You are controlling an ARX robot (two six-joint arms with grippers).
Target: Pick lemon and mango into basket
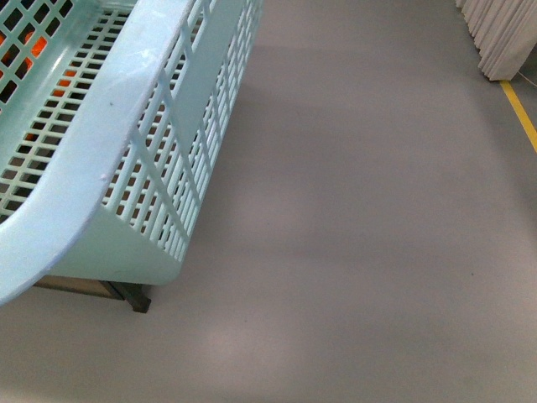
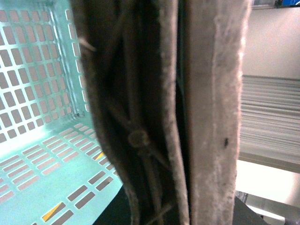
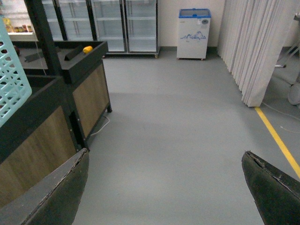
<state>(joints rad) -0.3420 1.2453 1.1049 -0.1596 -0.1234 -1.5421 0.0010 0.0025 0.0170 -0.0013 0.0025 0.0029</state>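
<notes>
The pale aqua basket (image 1: pixel 101 126) fills the left of the front view, held up close to the camera. Bits of orange show through its slots. In the left wrist view its brown handles (image 2: pixel 215 117) run right through my left gripper (image 2: pixel 183 211), which is shut on them. The basket's slotted inside (image 2: pixel 37 93) shows beside them and holds no fruit where I can see it. My right gripper (image 3: pixel 164 187) is open over bare grey floor, its dark fingers (image 3: pixel 65 192) wide apart. The lemon and the mango are out of view.
A dark stand with wooden panels (image 3: pixel 89 98) runs along one side in the right wrist view, with a small yellow thing (image 3: pixel 87 48) on top. Glass-door fridges (image 3: pixel 108 23), a small chest freezer (image 3: pixel 193 28), white curtains (image 3: pixel 248 47) and a yellow floor line (image 1: pixel 520 113) border the grey floor.
</notes>
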